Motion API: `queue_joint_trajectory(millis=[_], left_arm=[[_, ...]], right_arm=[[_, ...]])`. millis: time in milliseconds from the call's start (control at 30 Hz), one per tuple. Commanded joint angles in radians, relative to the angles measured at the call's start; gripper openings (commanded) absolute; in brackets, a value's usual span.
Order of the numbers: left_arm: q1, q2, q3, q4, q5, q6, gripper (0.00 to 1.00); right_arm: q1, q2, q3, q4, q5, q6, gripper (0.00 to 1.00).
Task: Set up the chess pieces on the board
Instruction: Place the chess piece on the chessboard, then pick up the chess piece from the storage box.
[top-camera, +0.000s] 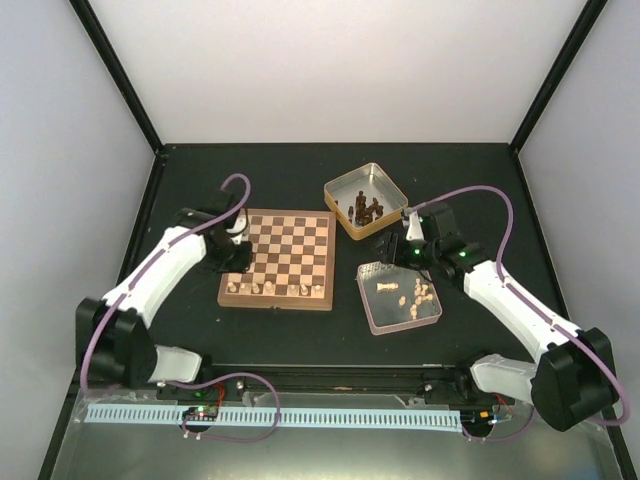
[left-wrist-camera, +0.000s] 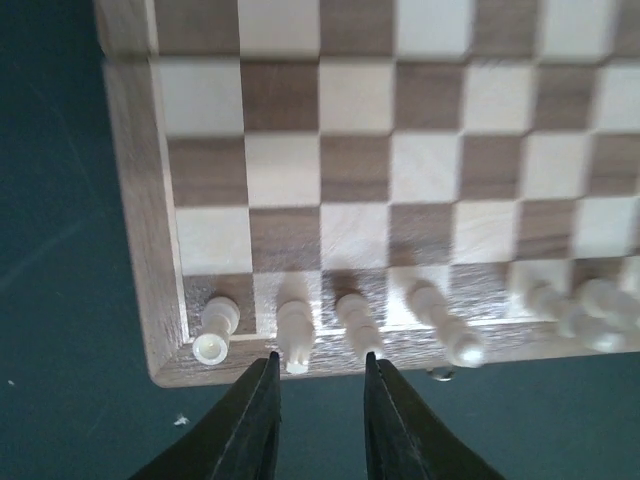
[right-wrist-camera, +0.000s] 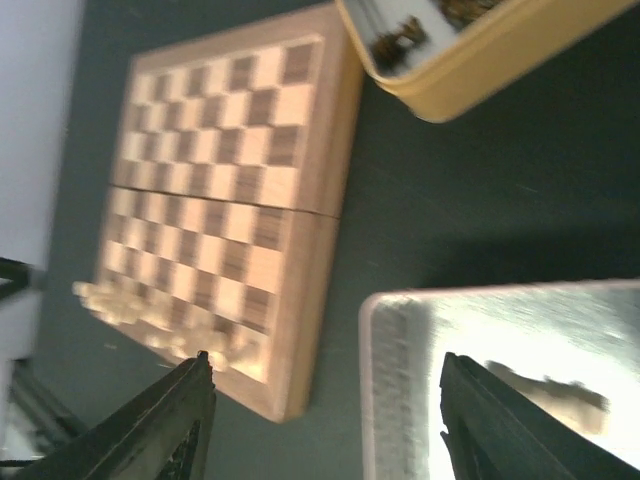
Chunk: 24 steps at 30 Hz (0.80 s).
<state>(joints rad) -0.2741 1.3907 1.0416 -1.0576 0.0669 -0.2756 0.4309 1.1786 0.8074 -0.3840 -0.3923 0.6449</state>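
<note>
Desk (top-camera: 190, 180) room lies open off the board (top-camera: 285, 250) at 9 o'clock. The left gripper (left-wrist-camera: 320, 365), narrowly parted and empty, hovers at the board's 9 o'clock edge. Its wrist view shows the chess pieces (left-wrist-camera: 296, 325) side by side at 6 o'clock. At 3 o'clock, the right gripper (right-wrist-camera: 325, 358) is spread wide over a silver tin (top-camera: 372, 300). The top view alone shows that tin whole.

White walls (top-camera: 330, 60), black frame (top-camera: 118, 72), dark tabletop (top-camera: 270, 170)
</note>
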Motion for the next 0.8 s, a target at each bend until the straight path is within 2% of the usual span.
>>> queue_joint_trajectory(millis=[0, 233, 400, 633, 767], left_arm=[[0.005, -0.167, 0.079, 0.035, 0.019, -0.046, 0.27], [0.005, -0.394, -0.024, 0.348, 0.204, -0.109, 0.36], [0.004, -0.538, -0.145, 0.578, 0.317, -0.150, 0.41], [0.004, -0.622, -0.185, 0.602, 0.373, -0.138, 0.43], [0.004, -0.634, -0.184, 0.588, 0.359, -0.118, 0.44]], right_arm=[[-0.002, 0.019, 0.006, -0.201, 0.175, -0.176, 0.61], [0.066, 0.074, -0.055, -0.264, 0.345, -0.208, 0.54], [0.074, 0.160, -0.058, -0.237, 0.382, -0.185, 0.49], [0.099, 0.160, -0.073, -0.295, 0.412, -0.172, 0.45], [0.113, 0.188, -0.082, -0.298, 0.419, -0.167, 0.30]])
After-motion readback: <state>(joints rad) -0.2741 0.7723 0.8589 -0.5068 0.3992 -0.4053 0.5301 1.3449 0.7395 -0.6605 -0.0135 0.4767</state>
